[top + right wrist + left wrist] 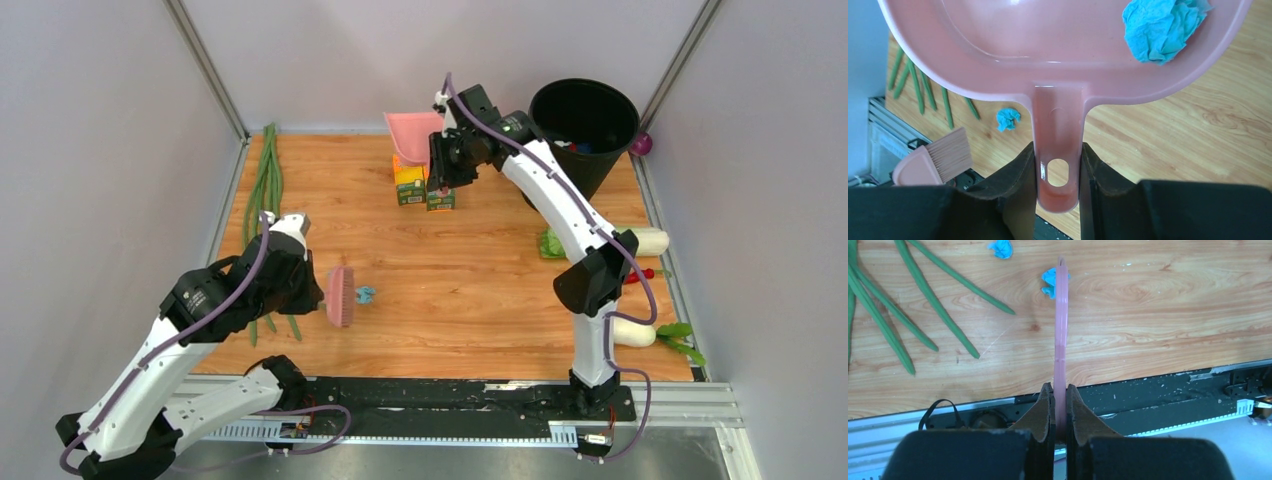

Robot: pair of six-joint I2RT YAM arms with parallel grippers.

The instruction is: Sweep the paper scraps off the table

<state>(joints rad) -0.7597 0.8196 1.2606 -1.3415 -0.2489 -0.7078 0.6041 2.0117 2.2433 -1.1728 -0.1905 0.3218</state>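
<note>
Roughly partway, by my reading: one of the paper scraps [1163, 30] lies in the pink dustpan [1048, 55], held aloft at the far side near the black bin [585, 115]. At least two more scraps sit on the worktop [1158, 315] close to the pink brush [340, 295]. Both tools are clamped tight, the brush's thin handle in the left fingers [1045, 410] and the dustpan's handle in the right fingers [1018, 180]; print on the yellow-green boxes [420, 185] is too small to read.

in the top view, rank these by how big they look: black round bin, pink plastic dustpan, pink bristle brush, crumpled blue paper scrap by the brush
1. black round bin
2. pink plastic dustpan, though partly hidden
3. pink bristle brush
4. crumpled blue paper scrap
</note>
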